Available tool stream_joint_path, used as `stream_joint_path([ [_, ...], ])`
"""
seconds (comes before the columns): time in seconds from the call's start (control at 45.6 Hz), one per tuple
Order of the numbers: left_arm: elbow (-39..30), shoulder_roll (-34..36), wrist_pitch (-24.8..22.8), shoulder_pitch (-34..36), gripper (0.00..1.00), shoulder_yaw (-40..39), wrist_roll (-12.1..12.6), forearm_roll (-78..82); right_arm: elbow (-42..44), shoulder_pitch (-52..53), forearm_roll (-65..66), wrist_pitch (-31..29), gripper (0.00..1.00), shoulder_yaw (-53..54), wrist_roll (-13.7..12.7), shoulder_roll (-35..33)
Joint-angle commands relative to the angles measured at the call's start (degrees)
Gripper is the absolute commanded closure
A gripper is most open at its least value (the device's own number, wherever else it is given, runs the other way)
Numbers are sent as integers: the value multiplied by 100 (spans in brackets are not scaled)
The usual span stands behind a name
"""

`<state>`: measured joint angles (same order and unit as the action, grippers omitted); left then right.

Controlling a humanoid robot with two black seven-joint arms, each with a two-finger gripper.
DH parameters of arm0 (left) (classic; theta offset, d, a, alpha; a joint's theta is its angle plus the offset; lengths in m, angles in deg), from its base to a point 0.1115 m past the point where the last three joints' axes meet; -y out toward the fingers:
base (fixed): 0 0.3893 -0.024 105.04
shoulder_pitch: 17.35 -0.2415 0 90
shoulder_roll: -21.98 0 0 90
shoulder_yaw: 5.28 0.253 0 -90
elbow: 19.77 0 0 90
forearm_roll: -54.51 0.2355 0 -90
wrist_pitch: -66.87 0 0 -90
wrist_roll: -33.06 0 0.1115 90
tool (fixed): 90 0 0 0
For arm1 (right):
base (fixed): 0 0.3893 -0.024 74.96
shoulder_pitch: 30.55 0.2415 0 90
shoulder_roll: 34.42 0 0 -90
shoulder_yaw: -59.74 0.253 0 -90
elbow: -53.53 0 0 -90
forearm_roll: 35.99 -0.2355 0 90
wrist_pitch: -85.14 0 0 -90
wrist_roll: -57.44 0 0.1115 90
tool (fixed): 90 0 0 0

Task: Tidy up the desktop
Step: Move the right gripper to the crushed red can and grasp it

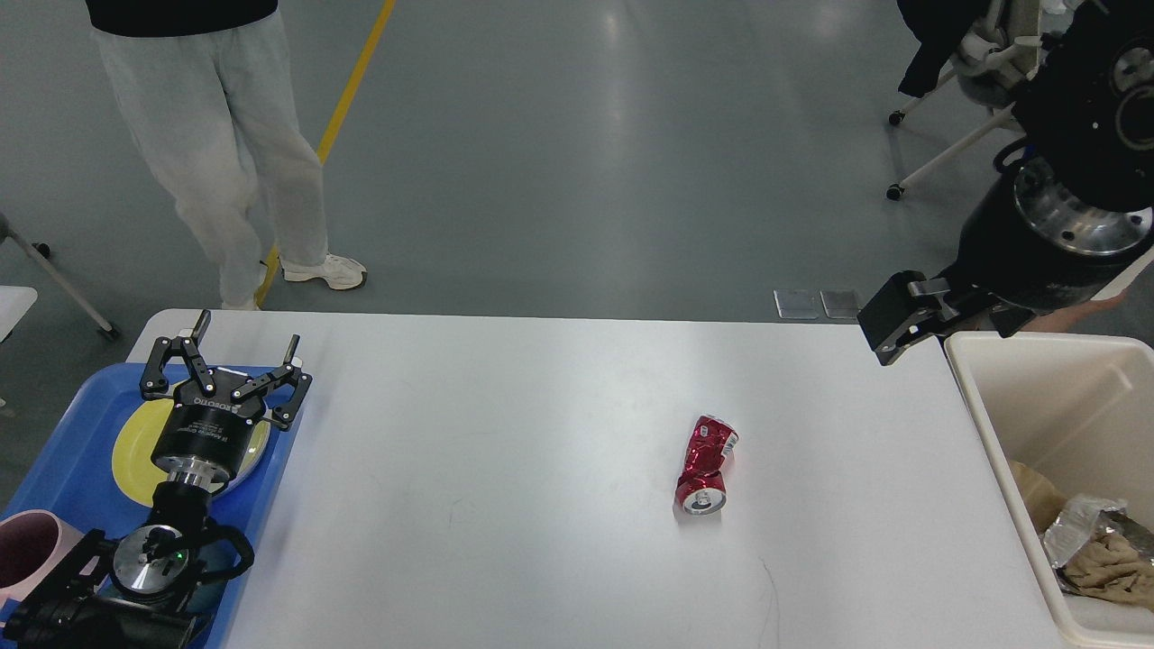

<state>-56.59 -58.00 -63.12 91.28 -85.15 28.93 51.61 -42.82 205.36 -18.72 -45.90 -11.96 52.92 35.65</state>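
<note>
The desktop (pixel 505 451) is a wide white tabletop with one crushed red soda can (pixel 706 464) lying on its side right of centre. My left gripper (pixel 242 347) hovers open over the blue tray (pixel 63 451) at the table's left end, nothing between its fingers. At the far right corner of the table my right gripper (pixel 892 329) hangs from the arm, just beside the cream bin (pixel 992 415) and well up and right of the can. It looks dark and side-on, so its fingers cannot be told apart.
On the blue tray sit a yellow plate (pixel 131 446) and a pink cup (pixel 27 550). Crumpled wrappers and paper (pixel 1100 550) lie in the cream bin. A person in grey trousers (pixel 216 135) stands beyond the far left edge. A wheeled chair (pixel 974 90) stands far right.
</note>
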Motion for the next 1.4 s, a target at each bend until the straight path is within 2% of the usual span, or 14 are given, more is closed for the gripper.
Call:
stream_joint_path([
  [0.0, 0, 0, 0, 0, 3, -2, 0, 0, 37, -264, -13, 201, 0, 41, 4, 15],
  [0.11, 0, 0, 0, 0, 3, -2, 0, 0, 142, -703, -22, 473, 0, 68, 4, 85],
  [0.285, 0, 0, 0, 0, 4, -2, 0, 0, 528, -1854, -1004, 1879, 0, 94, -5, 129],
  [0.417, 0, 0, 0, 0, 3, 6, 0, 0, 1064, -2847, -1752, 2469, 0, 497, -31, 296],
  [0.614, 0, 0, 0, 0, 3, 6, 0, 0, 2136, -4350, -2078, 2671, 0, 1113, -269, 814],
  [0.746, 0, 0, 0, 0, 3, 6, 0, 0, 2945, -5291, -2078, 2838, 0, 1605, -304, 1096],
  [0.965, 0, 0, 0, 0, 3, 6, 0, 0, 4579, -6741, -2043, 2856, 0, 1694, -339, 1852],
  [1.25, 0, 0, 0, 0, 4, 6, 0, 0, 5714, -7559, -1947, 2856, 0, 1703, -339, 2405],
  [1.382, 0, 0, 0, 0, 3, 6, 0, 0, 5908, -7683, -1938, 2865, 0, 1711, -321, 2441],
])
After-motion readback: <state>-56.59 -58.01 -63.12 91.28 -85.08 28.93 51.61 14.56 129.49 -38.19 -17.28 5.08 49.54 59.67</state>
